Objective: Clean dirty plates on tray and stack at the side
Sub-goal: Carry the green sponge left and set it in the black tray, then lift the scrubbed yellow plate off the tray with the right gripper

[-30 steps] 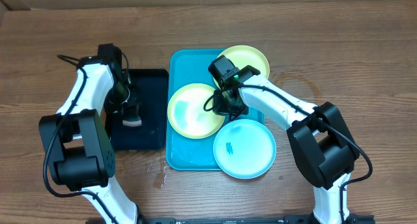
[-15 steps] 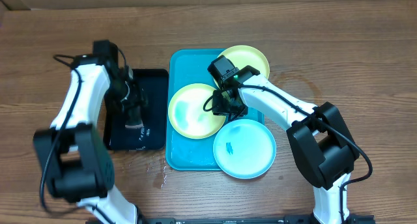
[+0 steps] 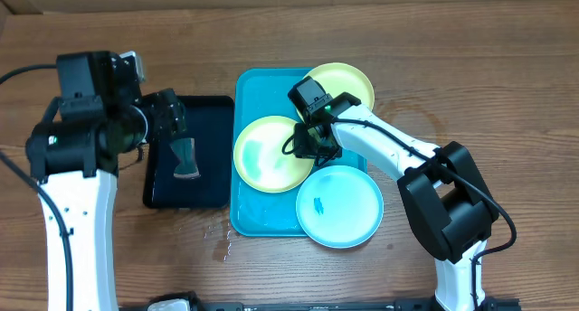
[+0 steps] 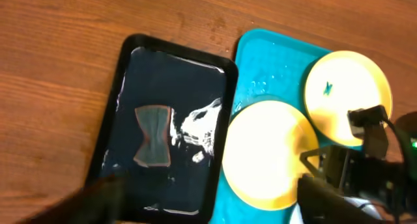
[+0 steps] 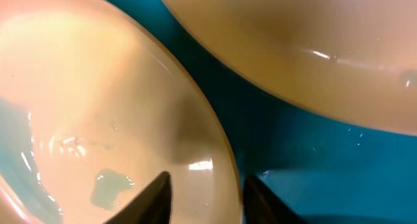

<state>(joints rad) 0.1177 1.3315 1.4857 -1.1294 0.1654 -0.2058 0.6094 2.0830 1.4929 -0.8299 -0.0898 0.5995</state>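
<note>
The left arm [image 3: 77, 221] stands tall at the left of the overhead frame, its wrist bent over so that the left fingers [image 4: 98, 201] hang high above the black tray [image 3: 213, 180]. They are spread wide, one at each lower corner of the wrist view, and hold nothing. The right arm [image 3: 384, 146] reaches from the lower right up and across to the frame's middle, its wrist turned down onto the tray [image 3: 258, 89]. The right fingers [image 5: 156, 198] stand close together astride the right rim of the middle plate [image 3: 267, 157], one over the bowl and one outside. They do not pinch the rim yet.

There are three plates [image 4: 267, 152]: two yellow-green and one light blue. The middle plate lies inside the tray, near its centre. The upper plate [image 3: 348, 80] sits at the tray's upper right corner, hanging over the rim, with a small blue mark near its middle in the left wrist view. The blue plate [image 3: 348, 212] lies at the lower right, partly over the tray's edge and the desk [image 3: 507, 76], with a blue smudge left of its centre.

One turquoise tray and one black tray lie side by side, the black one on the left. It is wet, streaked with white, and carries one dark bow-tie-shaped pad [image 3: 185, 157]. Drops [image 3: 222, 243] of water dot the desk below the two trays. The right wrist covers the upper plate's lower left edge and the spot where the three plates come near each other.
</note>
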